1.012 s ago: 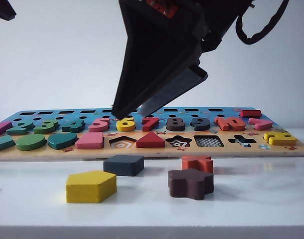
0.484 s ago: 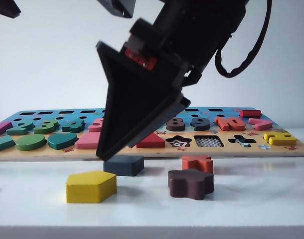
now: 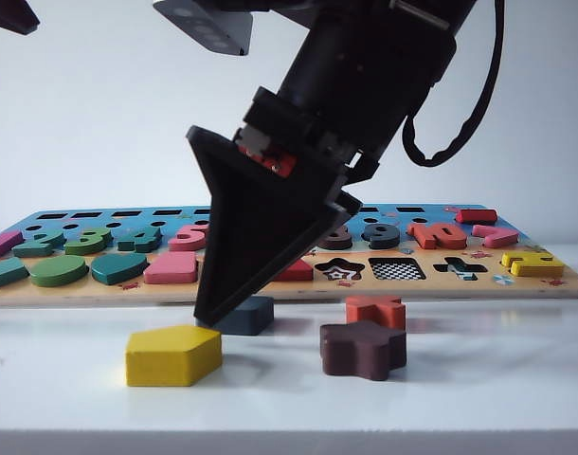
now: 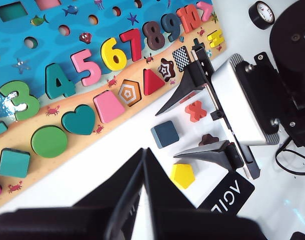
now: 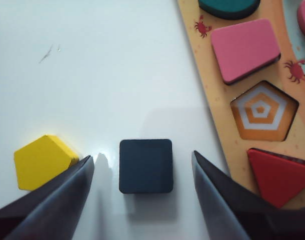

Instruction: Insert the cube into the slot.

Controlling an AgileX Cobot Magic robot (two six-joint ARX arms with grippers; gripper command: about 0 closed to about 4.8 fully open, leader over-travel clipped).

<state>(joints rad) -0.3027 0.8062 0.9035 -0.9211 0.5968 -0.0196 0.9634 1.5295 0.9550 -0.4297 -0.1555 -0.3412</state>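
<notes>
Right gripper (image 5: 142, 200) hangs wide over the navy cube (image 5: 145, 165) lying on the table between board and yellow pentagon (image 5: 42, 161), left gripper (image 4: 142, 200) pinched shut above; one finger could nudge that pentagon.

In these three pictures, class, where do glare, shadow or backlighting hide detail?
Exterior view: the right gripper is a backlit silhouette hiding part of the cube. Right wrist view: a soft shadow beside the cube. Left wrist view: the left gripper is dark, featureless.
</notes>
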